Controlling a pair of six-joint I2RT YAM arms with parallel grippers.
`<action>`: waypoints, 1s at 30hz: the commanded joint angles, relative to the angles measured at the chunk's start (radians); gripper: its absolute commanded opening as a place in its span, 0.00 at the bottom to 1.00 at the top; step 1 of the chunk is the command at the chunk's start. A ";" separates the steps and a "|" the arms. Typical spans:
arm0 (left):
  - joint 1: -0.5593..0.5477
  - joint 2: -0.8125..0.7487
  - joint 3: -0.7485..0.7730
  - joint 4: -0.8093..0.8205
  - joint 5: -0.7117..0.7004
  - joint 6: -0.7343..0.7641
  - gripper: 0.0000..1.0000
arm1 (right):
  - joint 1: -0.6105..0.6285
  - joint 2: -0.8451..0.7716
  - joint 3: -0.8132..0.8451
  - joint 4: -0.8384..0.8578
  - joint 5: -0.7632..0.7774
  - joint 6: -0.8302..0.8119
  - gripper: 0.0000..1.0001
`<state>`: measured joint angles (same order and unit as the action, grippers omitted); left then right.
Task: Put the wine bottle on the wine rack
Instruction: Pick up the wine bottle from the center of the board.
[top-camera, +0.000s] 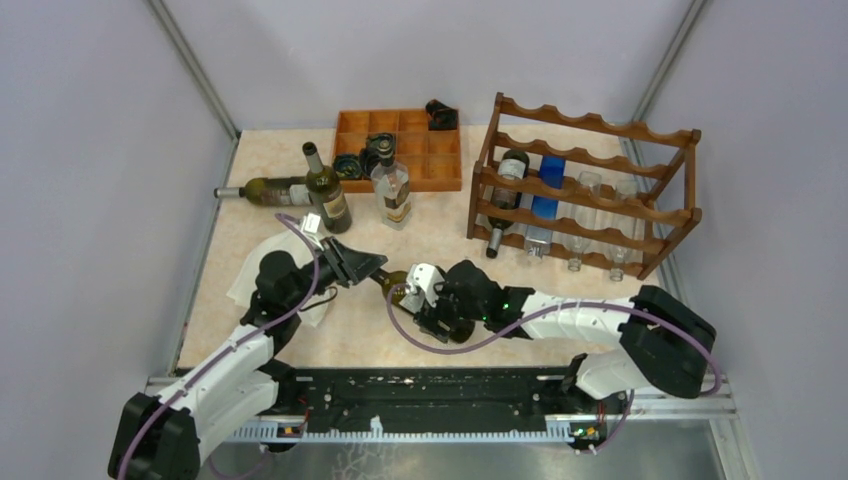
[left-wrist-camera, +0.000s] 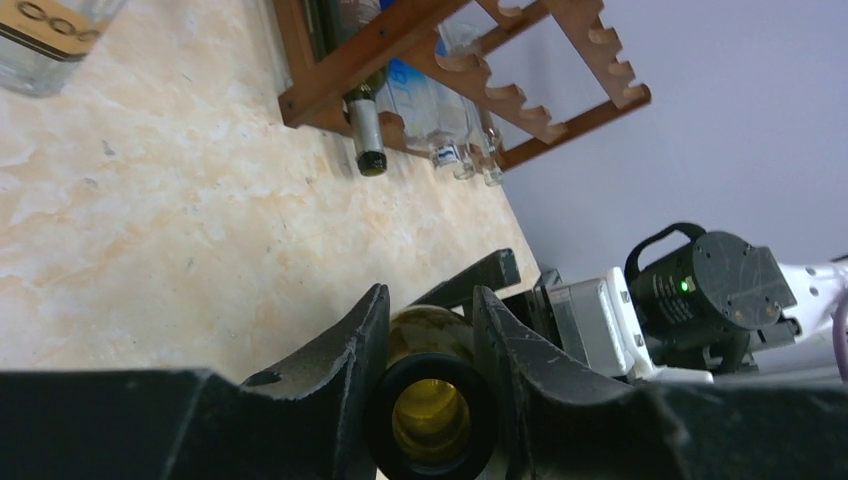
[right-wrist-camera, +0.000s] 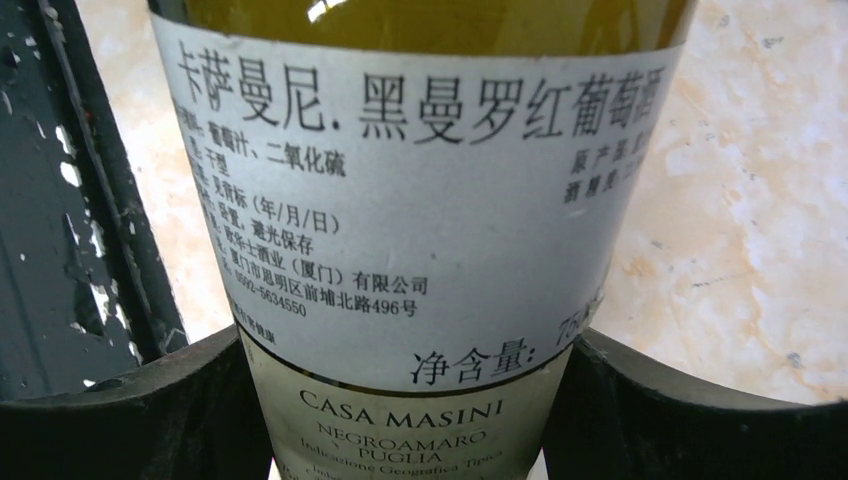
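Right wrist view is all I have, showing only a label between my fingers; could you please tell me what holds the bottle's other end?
Observer: The left gripper is shut on the neck of the wine bottle, just behind its mouth.
Operator: Thank you. Where is the wine rack from there?
Observer: The wine rack stands at the far right of the table, its rails running left to right.
Operator: Is there room on it?
Observer: Its top rails carry nothing; several bottles lie in the tiers below.
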<state>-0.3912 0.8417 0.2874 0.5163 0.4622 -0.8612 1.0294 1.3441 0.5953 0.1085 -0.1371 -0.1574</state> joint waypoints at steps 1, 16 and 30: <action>-0.002 -0.023 -0.016 0.056 0.047 -0.014 0.22 | 0.007 -0.125 -0.013 0.044 0.033 -0.141 0.01; 0.031 -0.128 0.321 -0.814 0.188 0.504 0.99 | 0.038 -0.199 0.103 -0.419 0.205 -0.519 0.00; -0.109 0.087 0.227 -0.664 0.500 0.503 0.98 | 0.162 -0.264 0.083 -0.398 0.239 -0.794 0.00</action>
<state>-0.4217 0.8757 0.5060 -0.2169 0.9112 -0.3744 1.1679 1.1282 0.6178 -0.3862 0.0853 -0.8646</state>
